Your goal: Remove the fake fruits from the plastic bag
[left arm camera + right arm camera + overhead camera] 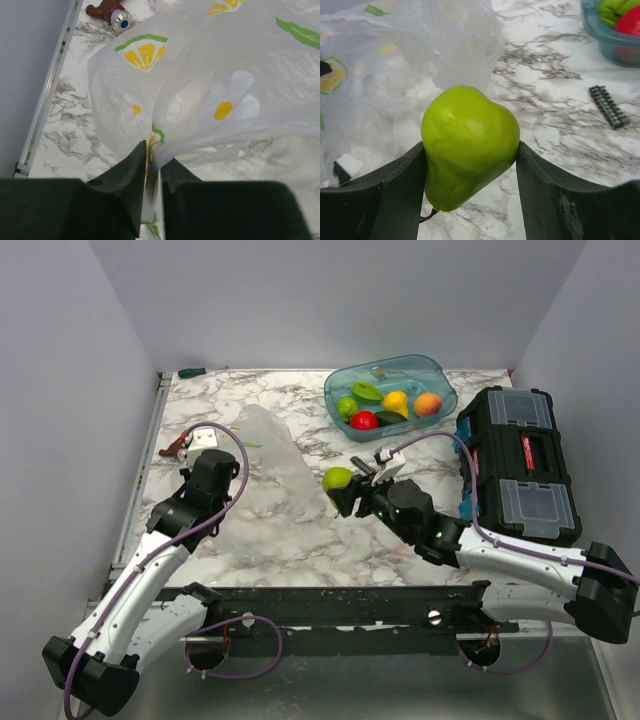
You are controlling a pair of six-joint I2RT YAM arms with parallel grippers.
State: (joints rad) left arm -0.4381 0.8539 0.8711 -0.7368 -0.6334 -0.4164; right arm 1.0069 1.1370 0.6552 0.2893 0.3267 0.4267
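Your right gripper is clamped across the belly of a glossy green pear, just outside the plastic bag, whose limp film your left gripper pinches shut. The pear looks light, hard and slippery; that wide-belly hold suits it

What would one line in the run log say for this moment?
left gripper: shut on plastic bag | right gripper: shut on green pear | tub: holds other fruits | stage: pear clear of bag

plain pale grey walls close in a white marble-patterned table, evenly lit.
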